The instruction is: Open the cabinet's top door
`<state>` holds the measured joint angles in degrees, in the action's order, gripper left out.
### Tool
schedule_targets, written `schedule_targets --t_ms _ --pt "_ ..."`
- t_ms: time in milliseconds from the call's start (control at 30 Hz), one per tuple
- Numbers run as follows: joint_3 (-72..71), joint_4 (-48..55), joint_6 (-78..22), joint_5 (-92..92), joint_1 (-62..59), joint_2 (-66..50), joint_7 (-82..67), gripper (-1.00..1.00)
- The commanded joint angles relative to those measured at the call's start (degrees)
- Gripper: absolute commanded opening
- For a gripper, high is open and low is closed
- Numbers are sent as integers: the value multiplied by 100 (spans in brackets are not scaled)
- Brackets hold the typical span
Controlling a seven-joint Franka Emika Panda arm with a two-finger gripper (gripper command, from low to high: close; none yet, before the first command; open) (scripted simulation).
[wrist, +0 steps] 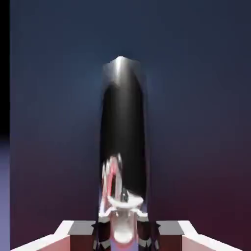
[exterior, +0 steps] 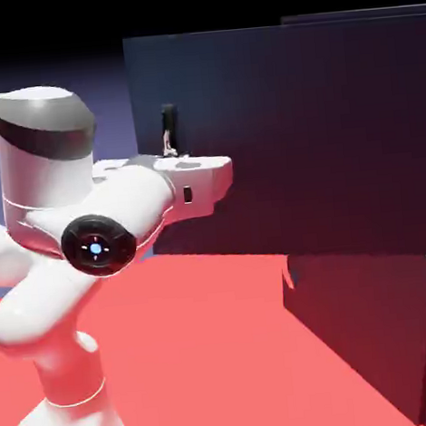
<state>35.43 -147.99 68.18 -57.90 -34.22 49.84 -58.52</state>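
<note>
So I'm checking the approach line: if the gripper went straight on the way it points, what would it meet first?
Most likely the top door's handle: in the hand view it stands dead centre, large, between the fingertips of the gripper. The top door lies right behind it. Whether they touch already I cannot tell.

A flat red table surface [exterior: 217, 316] fills the lower half of the exterior view, evenly lit toward the centre and bottom left, and falling into darker, maroon shade at the lower right. Behind it, a plain blue-violet backdrop [exterior: 105, 80] shows in the upper left of the frame, fading to near black along the top edge. In the hand view, a narrow strip of the same backdrop [wrist: 4, 186] runs down the far left edge, black above and pale violet toward the bottom.
</note>
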Motion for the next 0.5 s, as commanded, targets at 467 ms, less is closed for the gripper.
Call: schedule_targets --t_ms 467 --pt "3004 2931 -2621 1020 2669 -2680 -1304 -100"
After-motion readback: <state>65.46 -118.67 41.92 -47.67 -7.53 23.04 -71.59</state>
